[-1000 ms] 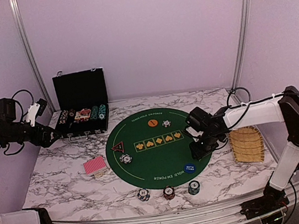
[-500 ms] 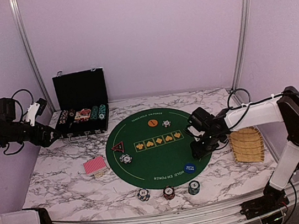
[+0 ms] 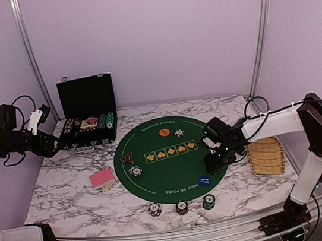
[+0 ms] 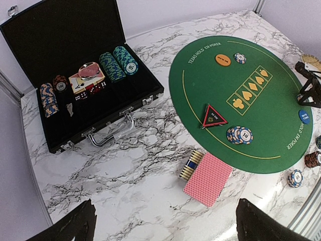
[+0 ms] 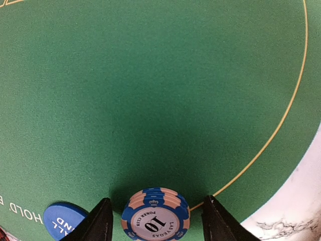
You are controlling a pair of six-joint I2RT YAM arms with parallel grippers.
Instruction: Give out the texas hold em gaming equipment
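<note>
Green mat (image 4: 200, 95) reads "TEXAS HOLD EM POKER"; chip stack (image 5: 156, 221) reads "10", "LAS VEGAS", "POKER CLUB"

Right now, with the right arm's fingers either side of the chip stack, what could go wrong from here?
1. The right fingers stand close on both sides of the chip stack; a slanted withdrawal could clip and scatter it.
2. The blue marker lies just beside one finger and might get nudged.
3. The stack sits near the edge of the green mat, so loose chips may roll off.
</note>
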